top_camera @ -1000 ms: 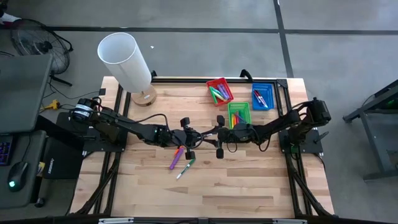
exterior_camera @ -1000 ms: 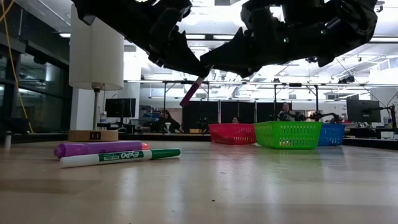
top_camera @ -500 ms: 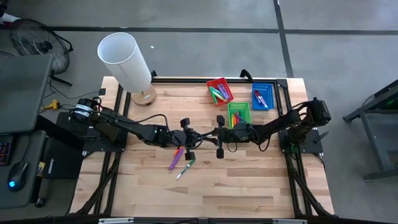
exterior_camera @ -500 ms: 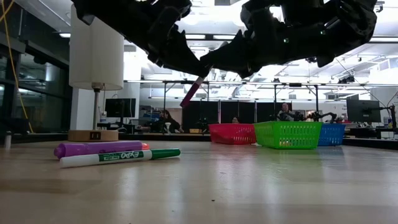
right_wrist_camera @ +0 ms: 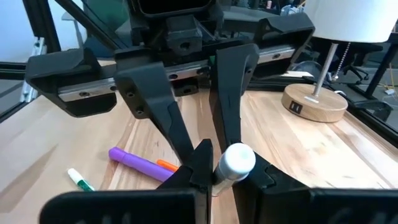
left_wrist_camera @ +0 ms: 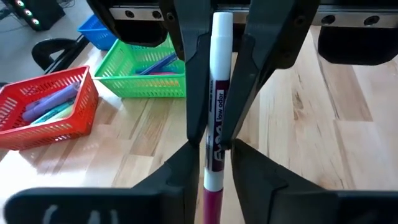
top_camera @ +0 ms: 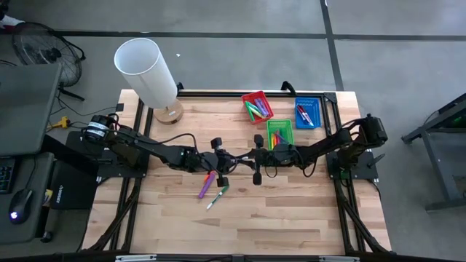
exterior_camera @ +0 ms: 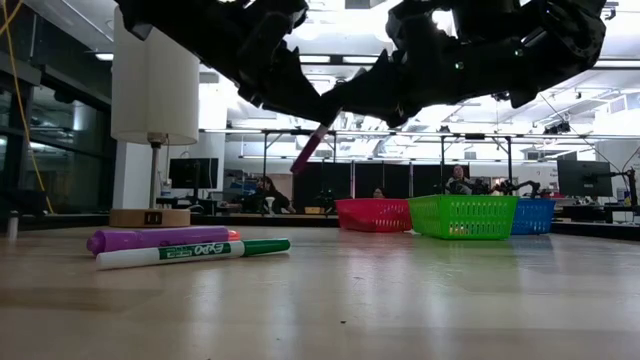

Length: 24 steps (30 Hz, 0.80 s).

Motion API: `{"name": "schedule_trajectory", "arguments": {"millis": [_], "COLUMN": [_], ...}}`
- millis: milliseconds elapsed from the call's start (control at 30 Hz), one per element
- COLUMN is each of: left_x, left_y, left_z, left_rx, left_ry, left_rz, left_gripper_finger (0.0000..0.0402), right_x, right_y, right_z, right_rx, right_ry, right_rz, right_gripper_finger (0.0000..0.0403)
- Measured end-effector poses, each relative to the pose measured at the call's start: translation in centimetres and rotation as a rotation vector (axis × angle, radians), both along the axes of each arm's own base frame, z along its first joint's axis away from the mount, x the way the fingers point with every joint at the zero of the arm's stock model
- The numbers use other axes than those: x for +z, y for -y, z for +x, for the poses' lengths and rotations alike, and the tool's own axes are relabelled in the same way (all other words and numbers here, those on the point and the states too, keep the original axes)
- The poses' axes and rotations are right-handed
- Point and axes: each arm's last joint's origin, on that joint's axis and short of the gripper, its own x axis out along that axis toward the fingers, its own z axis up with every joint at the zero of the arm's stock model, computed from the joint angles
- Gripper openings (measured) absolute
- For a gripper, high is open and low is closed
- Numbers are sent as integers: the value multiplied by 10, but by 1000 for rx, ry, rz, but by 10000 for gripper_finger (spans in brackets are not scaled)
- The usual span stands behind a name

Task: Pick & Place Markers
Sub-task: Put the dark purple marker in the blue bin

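A white marker point(left_wrist_camera: 217, 93) with a dark magenta label and a magenta cap point(exterior_camera: 306, 152) hangs in the air between my two grippers over the middle of the table. My left gripper point(top_camera: 222, 161) point(left_wrist_camera: 216, 163) comes from the table's left and my right gripper point(top_camera: 252, 158) point(right_wrist_camera: 227, 169) from the right; the right is shut on this marker and the left is opening around it. A purple marker point(top_camera: 205, 185) point(exterior_camera: 160, 238), an orange one partly hidden behind it, and a white marker with a green cap point(top_camera: 217, 196) point(exterior_camera: 195, 251) lie flat on the wood below the left gripper. My left gripper is letting go of the marker, its two fingers parting around the labelled barrel point(left_wrist_camera: 214, 146), just above the magenta cap. It comes from the table's left. The marker is lifted clear and tilted, with the magenta end lowest. My right gripper pinches the same marker between its two fingers near the white end point(right_wrist_camera: 237, 159), coming from the table's right. Its fingertips point(left_wrist_camera: 198, 124) meet the barrel close to the left gripper's fingertips. The marker points along its fingers.
A red tray point(top_camera: 257, 106), a green tray point(top_camera: 279, 132) and a blue tray point(top_camera: 306, 113), each holding markers, sit toward the far right of the table. A lamp with a white shade point(top_camera: 145, 70) stands on a wooden base point(top_camera: 168, 113) at the far left. Bare wood lies near.
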Motion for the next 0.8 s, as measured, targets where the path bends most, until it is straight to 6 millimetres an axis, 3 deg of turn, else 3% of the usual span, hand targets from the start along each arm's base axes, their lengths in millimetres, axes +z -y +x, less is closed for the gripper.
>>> {"name": "schedule_trajectory", "arguments": {"millis": [567,800], "left_x": [-9,-10], "left_y": [-6,-6], "left_z": [-11,-13], "left_rx": [105,109], "left_ry": [-149,-166], "left_rz": [105,100], "left_gripper_finger": [96,97], "right_x": [-4,1], "right_y": [4,21], "right_z": [-1,-6], "right_rx": [-136,-215], "right_ry": [-44,-137], "right_rz": [-42,-80], "right_gripper_finger": [26,26]}}
